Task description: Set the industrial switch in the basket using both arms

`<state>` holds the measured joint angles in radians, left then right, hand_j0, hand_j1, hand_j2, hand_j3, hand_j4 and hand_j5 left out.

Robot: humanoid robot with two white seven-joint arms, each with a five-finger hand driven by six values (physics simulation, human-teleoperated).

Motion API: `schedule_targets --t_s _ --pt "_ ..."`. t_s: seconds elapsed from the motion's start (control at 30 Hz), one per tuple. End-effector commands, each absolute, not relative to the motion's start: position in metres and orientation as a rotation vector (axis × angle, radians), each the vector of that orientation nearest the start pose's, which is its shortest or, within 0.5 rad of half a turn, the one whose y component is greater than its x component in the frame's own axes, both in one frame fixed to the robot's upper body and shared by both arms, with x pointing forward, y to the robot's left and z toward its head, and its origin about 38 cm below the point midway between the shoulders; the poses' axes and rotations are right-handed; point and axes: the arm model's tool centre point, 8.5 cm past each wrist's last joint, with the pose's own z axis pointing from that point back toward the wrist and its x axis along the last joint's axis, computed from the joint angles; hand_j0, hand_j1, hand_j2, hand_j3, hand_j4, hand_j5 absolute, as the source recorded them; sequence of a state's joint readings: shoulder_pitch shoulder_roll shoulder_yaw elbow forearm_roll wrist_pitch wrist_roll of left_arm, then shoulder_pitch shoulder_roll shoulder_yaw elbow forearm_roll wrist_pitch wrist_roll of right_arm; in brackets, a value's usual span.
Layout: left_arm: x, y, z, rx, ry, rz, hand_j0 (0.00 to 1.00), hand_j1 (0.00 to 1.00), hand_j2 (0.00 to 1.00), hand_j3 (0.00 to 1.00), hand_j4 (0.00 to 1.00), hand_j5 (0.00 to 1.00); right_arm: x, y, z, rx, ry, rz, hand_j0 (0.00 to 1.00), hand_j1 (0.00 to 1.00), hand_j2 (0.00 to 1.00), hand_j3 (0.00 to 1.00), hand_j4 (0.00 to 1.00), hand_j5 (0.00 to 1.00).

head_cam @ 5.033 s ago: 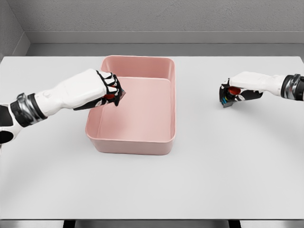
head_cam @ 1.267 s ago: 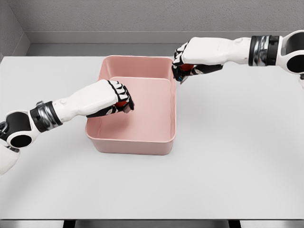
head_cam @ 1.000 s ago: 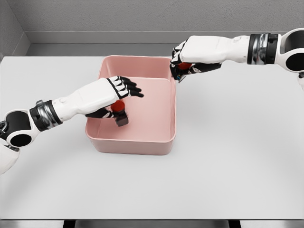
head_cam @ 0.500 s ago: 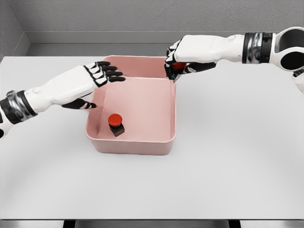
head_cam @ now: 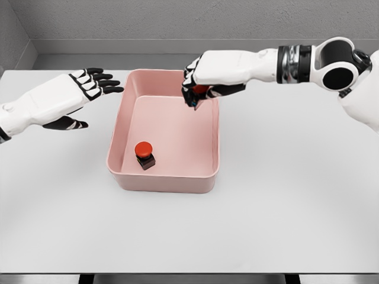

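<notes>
The right hand (head_cam: 198, 86) is clenched around a red-capped industrial switch (head_cam: 201, 90) above the pink basket (head_cam: 172, 177)'s far end; the left hand (head_cam: 71, 97), fingers spread and holding nothing, hovers left of the basket, inside which another switch (head_cam: 144, 155) rests.

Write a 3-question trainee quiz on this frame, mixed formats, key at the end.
1. True or false: the left hand is holding a switch.
2. Multiple choice: where is the red-capped switch that is free of both hands? A) on the table right of the basket B) on the floor of the pink basket, near its front wall C) balanced on the basket's far rim
3. Fill in: the right hand is closed on a second switch and held above the basket's ____ end.

Key
1. False: its fingers are spread, it holds nothing, and it is left of the basket.
2. B
3. Far
</notes>
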<state>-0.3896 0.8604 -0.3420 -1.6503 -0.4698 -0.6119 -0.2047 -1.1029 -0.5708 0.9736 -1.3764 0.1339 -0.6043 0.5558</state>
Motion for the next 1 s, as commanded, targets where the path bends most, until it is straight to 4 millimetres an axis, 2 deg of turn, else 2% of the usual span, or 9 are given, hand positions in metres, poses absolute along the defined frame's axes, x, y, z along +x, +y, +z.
schedule_targets --t_s 0.0,0.13,0.17,0.2,0.23,0.43,0.7,0.97 --pt "0.393 0.314 0.253 -0.838 2.437 2.517 1.00 1.00 1.00 1.00 1.00 1.00 0.466 -0.136 0.304 0.119 2.094 -2.709 0.41 0.41 0.41 0.41 0.41 0.41" --pt "0.393 0.313 0.253 -0.838 2.442 2.511 1.00 1.00 1.00 1.00 1.00 1.00 0.464 -0.122 0.302 0.080 2.093 -2.690 0.45 0.45 0.45 0.45 0.45 0.45" --pt "0.393 0.313 0.253 -0.838 2.442 2.511 1.00 1.00 1.00 1.00 1.00 1.00 0.465 -0.122 0.302 0.082 2.099 -2.689 0.54 0.54 0.54 0.54 0.54 0.54" --pt "0.393 0.313 0.253 -0.838 2.442 2.511 1.00 1.00 1.00 1.00 1.00 1.00 0.472 -0.126 0.302 0.112 2.151 -2.715 0.93 0.93 0.93 0.93 0.93 0.93" --pt "0.393 0.313 0.253 -0.836 2.442 2.513 1.00 1.00 1.00 1.00 1.00 1.00 0.474 -0.126 0.301 0.121 2.163 -2.728 1.00 1.00 1.00 1.00 1.00 1.00" --pt "0.393 0.314 0.254 -0.839 2.444 2.509 1.00 1.00 1.00 1.00 1.00 1.00 0.472 -0.124 0.303 0.116 2.190 -2.696 1.00 1.00 1.00 1.00 1.00 1.00" --pt "0.392 0.312 0.250 -0.826 2.449 2.515 1.00 1.00 1.00 1.00 1.00 1.00 0.466 -0.103 0.308 0.059 2.174 -2.634 1.00 1.00 1.00 1.00 1.00 1.00" --pt "0.392 0.312 0.250 -0.825 2.449 2.514 1.00 1.00 1.00 1.00 1.00 1.00 0.467 -0.106 0.313 0.080 2.173 -2.632 1.00 1.00 1.00 1.00 1.00 1.00"
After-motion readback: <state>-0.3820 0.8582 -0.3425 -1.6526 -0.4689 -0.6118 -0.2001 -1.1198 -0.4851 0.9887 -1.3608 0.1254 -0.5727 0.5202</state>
